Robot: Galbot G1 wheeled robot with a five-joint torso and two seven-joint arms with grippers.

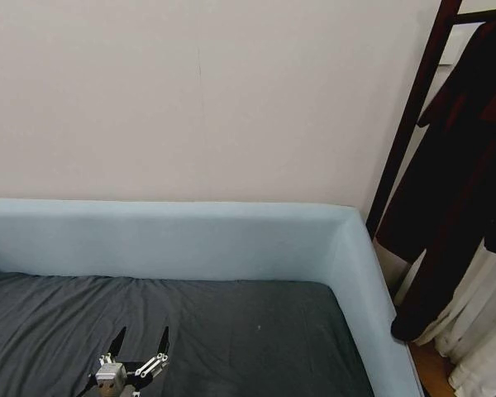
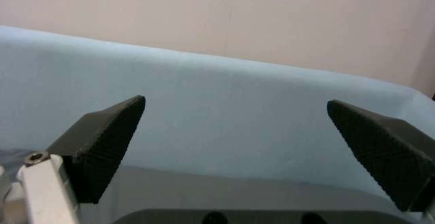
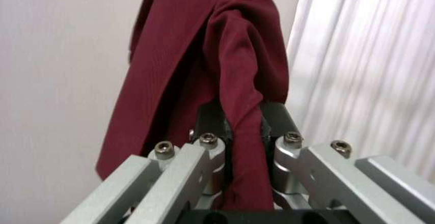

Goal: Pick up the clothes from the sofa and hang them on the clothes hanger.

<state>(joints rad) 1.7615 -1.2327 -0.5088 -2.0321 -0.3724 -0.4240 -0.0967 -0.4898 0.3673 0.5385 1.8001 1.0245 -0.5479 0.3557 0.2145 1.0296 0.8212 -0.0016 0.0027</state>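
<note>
Your right gripper [image 3: 243, 127] is the arm that matters here. Its jaws are pressed together on a fold of the dark red garment [image 3: 197, 40], and the cloth comes out from between them and runs straight up and away, so its long axis is close to vertical. In the head view the garment hangs beside the dark post of the clothes hanger [image 1: 413, 107], just past the right-hand end of the sofa [image 1: 190, 240], with the pale curtain [image 3: 367, 56] behind it on one side and the bare wall [image 1: 190, 99] on the other. Its top leaves the head view at the upper edge, so you cannot tell how it sits on the rail. From the way it falls, its weight looks carried from above rather than by your grip. Your left gripper [image 1: 143, 332] is well apart from all this. It hovers low over the dark grey seat cushion [image 1: 256, 331] with its jaws spread wide and nothing between them, facing the light blue backrest. No clothing shows on the visible part of the cushion. Whatever you do with the garment turns on the right arm, since the left is on the far side of the sofa from the hanger.
</note>
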